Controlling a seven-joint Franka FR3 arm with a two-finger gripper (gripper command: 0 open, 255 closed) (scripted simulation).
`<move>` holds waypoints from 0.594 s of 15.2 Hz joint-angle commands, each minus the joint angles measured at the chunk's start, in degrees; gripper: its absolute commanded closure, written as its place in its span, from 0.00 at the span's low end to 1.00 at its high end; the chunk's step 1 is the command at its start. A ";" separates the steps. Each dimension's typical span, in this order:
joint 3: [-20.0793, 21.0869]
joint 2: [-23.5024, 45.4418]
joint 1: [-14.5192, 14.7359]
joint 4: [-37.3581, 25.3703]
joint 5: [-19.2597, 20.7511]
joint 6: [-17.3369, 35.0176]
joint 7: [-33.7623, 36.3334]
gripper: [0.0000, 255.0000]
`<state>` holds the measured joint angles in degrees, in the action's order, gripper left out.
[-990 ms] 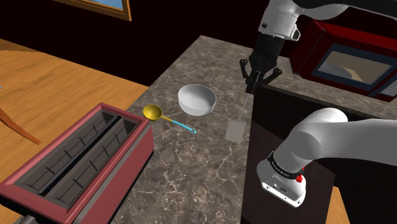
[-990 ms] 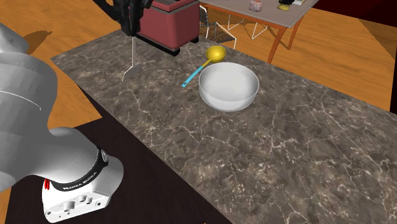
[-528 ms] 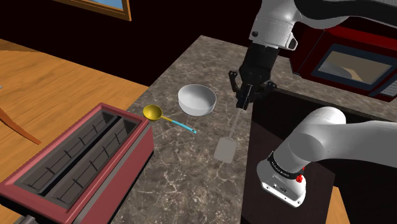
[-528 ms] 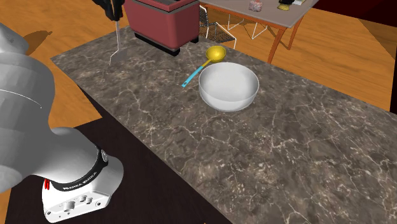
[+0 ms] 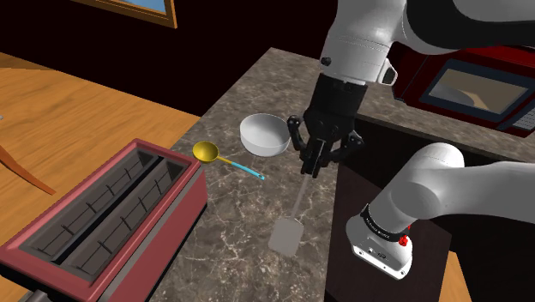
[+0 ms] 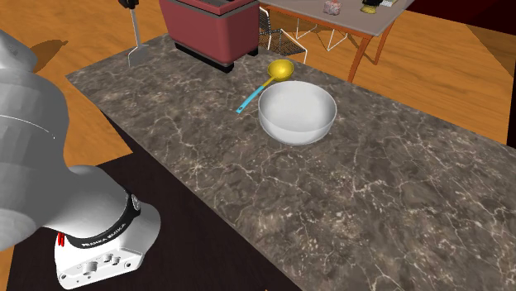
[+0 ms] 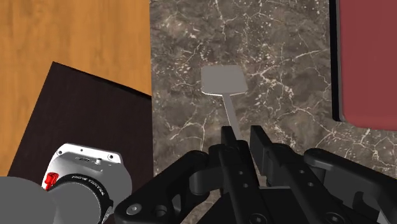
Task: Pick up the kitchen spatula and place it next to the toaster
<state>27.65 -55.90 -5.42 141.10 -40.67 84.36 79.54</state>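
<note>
Spatula (image 5: 286, 235) hanging blade-down from gripper (image 5: 310, 170), handle top pinched between nearly closed fingers. Over marble counter (image 5: 257, 94), well apart from red toaster (image 5: 111, 214). Yellow spoon (image 5: 206, 152) just beside toaster. White bowl (image 5: 264, 135) farther from toaster, past spoon.

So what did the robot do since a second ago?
The arm carried the spatula, clamped in its jaws, along the counter toward the toaster. Nothing was grabbed or let go. The bowl, spoon and toaster stayed put.
</note>
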 commanded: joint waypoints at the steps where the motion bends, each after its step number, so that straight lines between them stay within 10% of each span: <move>1: 3.52 1.06 0.41 -1.66 -2.71 1.33 2.91 1.00; 9: 16.08 6.14 -0.49 -10.02 -9.79 6.19 12.71 1.00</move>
<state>42.23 -50.18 -5.87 132.27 -49.62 90.12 90.74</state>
